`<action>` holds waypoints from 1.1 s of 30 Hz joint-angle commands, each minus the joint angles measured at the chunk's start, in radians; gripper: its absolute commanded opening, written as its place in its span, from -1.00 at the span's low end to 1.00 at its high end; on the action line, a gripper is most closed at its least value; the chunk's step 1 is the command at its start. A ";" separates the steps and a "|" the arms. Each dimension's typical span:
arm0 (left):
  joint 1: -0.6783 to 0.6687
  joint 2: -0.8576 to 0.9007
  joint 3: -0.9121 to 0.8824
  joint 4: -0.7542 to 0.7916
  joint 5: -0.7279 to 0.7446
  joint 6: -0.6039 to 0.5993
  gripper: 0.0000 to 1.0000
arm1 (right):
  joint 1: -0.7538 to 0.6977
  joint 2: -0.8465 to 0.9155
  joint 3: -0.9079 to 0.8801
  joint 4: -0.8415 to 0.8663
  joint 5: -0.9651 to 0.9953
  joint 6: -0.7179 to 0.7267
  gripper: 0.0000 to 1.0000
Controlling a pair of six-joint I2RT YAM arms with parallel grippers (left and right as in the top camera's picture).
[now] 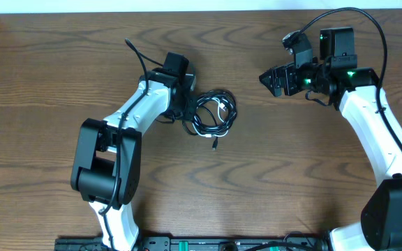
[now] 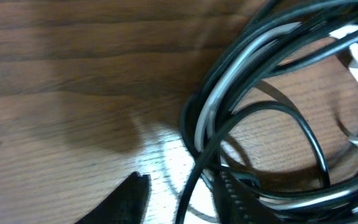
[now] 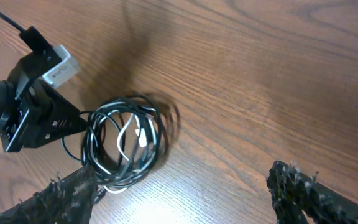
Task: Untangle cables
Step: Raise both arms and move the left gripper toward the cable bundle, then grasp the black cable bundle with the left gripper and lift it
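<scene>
Left gripper [image 1: 188, 108], jaws apart, astride one black strand at the near rim of the cables [image 1: 213, 111]: a light, limp, springy coil just ahead of the jaws, likely best taken by a single outer loop. Right gripper [image 1: 267, 79], jaws wide apart and empty, well off beyond the coil's far side; bare table [image 1: 292, 174] all round for drawing loops outward.
</scene>
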 commanded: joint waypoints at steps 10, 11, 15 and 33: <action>0.000 -0.069 0.037 -0.030 0.084 0.008 -0.85 | 0.007 0.006 0.015 -0.001 0.001 0.011 0.72; 0.000 -0.102 0.040 -0.029 0.099 -0.002 -0.85 | 0.007 0.006 0.015 0.000 0.001 0.011 0.72; 0.000 -0.239 0.043 0.000 0.146 -0.058 -0.85 | 0.007 0.006 0.015 0.000 0.001 0.018 0.72; 0.000 -0.486 0.043 0.281 0.367 -0.261 -0.85 | 0.071 0.006 0.015 0.051 0.001 0.090 0.71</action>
